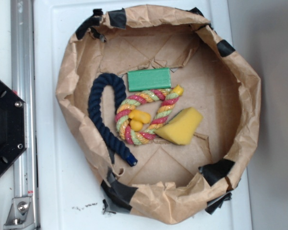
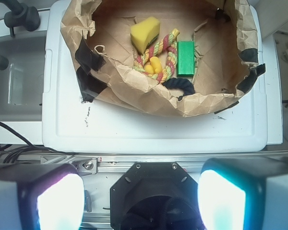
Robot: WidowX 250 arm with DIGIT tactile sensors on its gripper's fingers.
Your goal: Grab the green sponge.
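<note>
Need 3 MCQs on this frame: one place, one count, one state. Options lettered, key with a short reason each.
1. The green sponge lies:
A. inside the paper-lined basin
B. on the white surface outside it
C. under the yellow sponge

2. Ropes in the basin:
A. one
B. two
C. three

3. The gripper is:
A. shut on the sponge
B. open, away from the basin
C. shut on a rope

Key: A, it rests on the brown paper floor; B, a navy rope and a multicoloured rope; B, the wrist view shows the fingers spread with nothing between them.
</note>
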